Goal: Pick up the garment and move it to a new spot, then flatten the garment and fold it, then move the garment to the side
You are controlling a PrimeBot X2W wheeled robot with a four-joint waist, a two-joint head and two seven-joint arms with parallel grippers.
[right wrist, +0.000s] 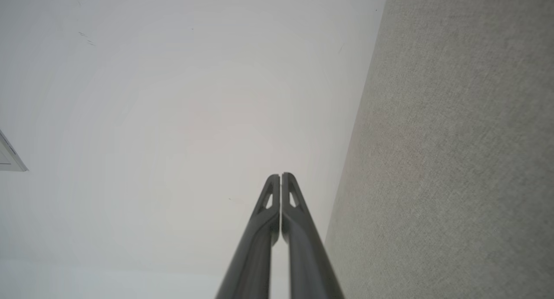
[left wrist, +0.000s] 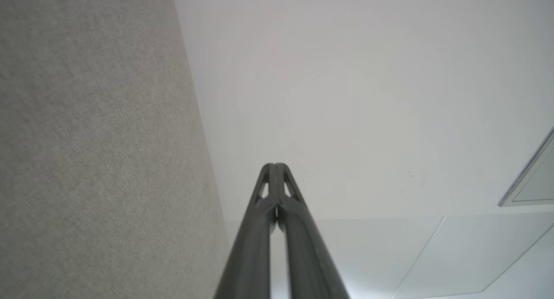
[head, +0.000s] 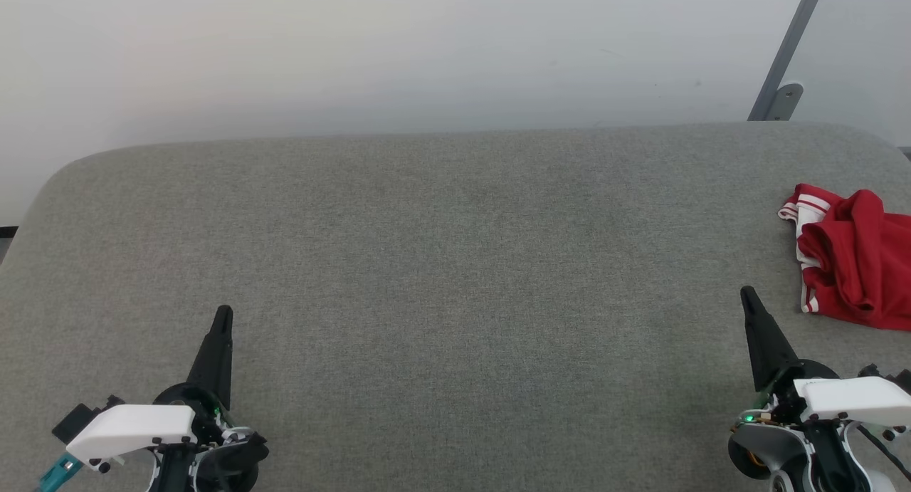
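Plainly, the garment (head: pixel 854 264) lay crumpled at the frame's right edge, up-right of your right fingers (head: pixel 756 325). Your left fingers (head: pixel 216 349) sat far off; both pairs were closed, empty.

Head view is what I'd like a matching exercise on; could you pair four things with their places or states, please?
Things:
1. garment
2. left gripper
3. right gripper
4. metal strut

Places or states:
A. lower left, fingers shut
B. lower right, fingers shut
C. crumpled at the right edge of the grey surface
D. slanted, upper right, beyond the surface

Pairs: 1-C, 2-A, 3-B, 4-D
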